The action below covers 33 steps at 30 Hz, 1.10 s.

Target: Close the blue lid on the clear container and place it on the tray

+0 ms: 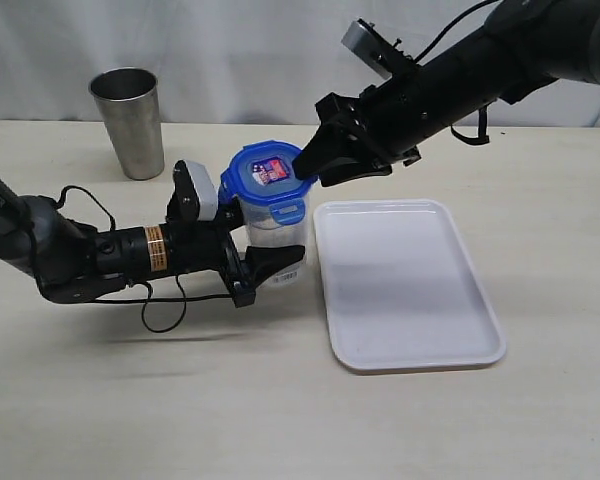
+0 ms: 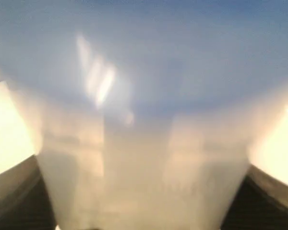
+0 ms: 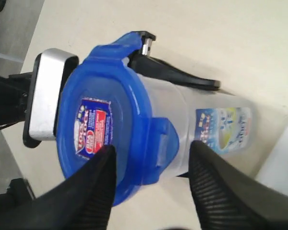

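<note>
Left gripper [image 1: 273,255] is clamped around the lower part of the clear container [image 1: 268,228], which stands upright just beside the tray's left edge. The blue lid [image 1: 268,175] sits on top. At its right rim the right gripper [image 1: 318,166] hovers, fingers apart, straddling a flap. Rightmost lies the tray [image 1: 410,290].
</note>
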Motion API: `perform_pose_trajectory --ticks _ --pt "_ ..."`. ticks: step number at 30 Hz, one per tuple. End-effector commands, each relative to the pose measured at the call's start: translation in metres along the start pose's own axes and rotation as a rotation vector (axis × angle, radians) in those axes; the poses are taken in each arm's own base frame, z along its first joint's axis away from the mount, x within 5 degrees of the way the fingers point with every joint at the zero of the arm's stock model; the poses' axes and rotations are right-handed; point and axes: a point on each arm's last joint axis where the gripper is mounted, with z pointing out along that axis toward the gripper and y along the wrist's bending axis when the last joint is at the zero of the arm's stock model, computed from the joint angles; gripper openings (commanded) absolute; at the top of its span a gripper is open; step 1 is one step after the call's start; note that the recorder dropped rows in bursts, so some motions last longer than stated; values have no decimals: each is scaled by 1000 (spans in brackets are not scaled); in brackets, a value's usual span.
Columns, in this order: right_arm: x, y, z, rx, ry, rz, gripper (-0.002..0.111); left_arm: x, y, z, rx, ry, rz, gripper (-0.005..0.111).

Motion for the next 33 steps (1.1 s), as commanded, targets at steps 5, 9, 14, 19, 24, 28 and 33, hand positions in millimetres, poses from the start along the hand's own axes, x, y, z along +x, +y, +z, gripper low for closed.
perform_pose_trajectory --ticks 5,9,14,19,24,28,33 --pt "4 -17 -7 111 18 -74 45 5 -3 1 8 52 -17 0" --pt "1 -6 -17 106 -9 -121 45 5 -3 1 8 52 -17 0" --pt "-1 12 -34 101 -59 -218 45 5 -3 1 8 52 -17 0" --pt "-3 36 -50 12 -121 -311 45 5 -3 1 8 52 -17 0" --pt "6 55 -50 -29 -53 -557 45 5 -3 1 8 52 -17 0" --pt "12 70 -35 129 61 -755 41 5 -3 1 8 52 -17 0" --pt "16 91 -11 364 168 -970 35 5 -3 1 8 52 -17 0"
